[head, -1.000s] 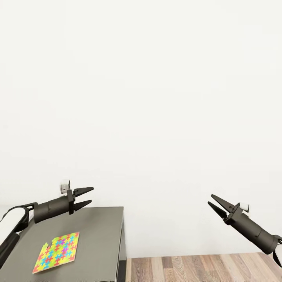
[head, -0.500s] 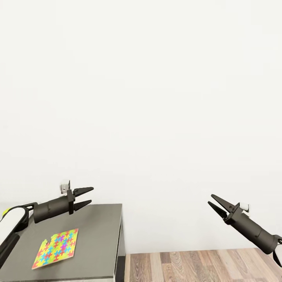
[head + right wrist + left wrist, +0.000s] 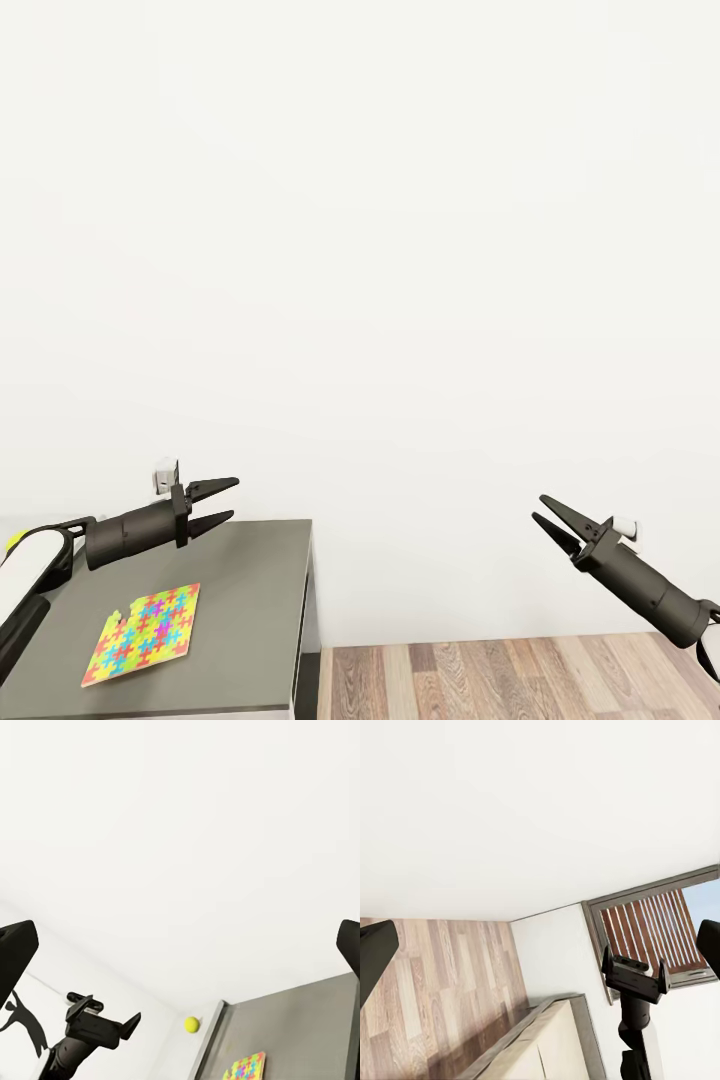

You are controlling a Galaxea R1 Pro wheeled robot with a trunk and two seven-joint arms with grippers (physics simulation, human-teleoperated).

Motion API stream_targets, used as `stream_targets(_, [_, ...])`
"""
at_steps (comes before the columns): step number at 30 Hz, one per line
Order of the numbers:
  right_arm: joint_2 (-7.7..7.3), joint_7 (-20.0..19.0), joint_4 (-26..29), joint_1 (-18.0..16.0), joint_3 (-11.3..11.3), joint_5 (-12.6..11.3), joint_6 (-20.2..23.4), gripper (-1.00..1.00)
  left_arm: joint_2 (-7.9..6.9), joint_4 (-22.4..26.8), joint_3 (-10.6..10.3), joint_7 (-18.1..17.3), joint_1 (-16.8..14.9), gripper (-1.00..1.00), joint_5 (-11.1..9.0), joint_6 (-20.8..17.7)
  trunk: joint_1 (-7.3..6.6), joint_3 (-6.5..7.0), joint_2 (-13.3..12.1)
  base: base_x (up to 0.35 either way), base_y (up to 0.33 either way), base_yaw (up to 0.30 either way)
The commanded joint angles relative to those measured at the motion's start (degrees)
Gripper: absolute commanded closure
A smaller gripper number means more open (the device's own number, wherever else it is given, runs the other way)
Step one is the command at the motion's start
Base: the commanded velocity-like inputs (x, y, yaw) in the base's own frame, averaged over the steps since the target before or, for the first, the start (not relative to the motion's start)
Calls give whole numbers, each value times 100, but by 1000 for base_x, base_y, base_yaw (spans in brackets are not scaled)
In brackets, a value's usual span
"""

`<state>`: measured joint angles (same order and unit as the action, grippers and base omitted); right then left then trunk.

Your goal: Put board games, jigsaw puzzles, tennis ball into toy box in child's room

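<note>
The head view looks mostly at a bare white wall, with only the near end of the grey table [image 3: 250,600] low at the left and a strip of wood floor [image 3: 520,680] beside it. One jigsaw puzzle [image 3: 143,635] lies flat on the table, close to its near edge; in the right wrist view the tennis ball [image 3: 192,1024] appears further along, seemingly by the table's far edge, though whether it rests on the top I cannot tell. The toy box and board games are not visible here. The left end effector [image 3: 212,503] hangs above the table beyond the puzzle, jaws apart and empty; the right end effector [image 3: 545,511] is held over the floor, well apart from the table, also spread and holding nothing. The main risk, as I judge it, is the thin puzzle: lying flush on the table, it gives the fingers little to catch, so a descent could skid it off the near edge or scatter its pieces. With the camera aimed so high, reaching blind could also knock the ball away.
</note>
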<state>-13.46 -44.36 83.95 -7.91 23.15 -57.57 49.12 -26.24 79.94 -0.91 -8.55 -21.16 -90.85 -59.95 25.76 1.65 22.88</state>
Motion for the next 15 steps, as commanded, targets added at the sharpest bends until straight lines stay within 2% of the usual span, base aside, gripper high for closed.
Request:
stream_targets(1, [1, -11, -2, -3, 6, -4, 29, -100, -4, -4, -6, -59, -3, -100, 50, -5, 2, -2, 4, 0, 0, 0])
stream_targets(15, [-1, -15, -1, -2, 10, -1, 29, -100, -4, -7, -6, -57, -3, -100, 50, -5, 2, -2, 4, 0, 0, 0])
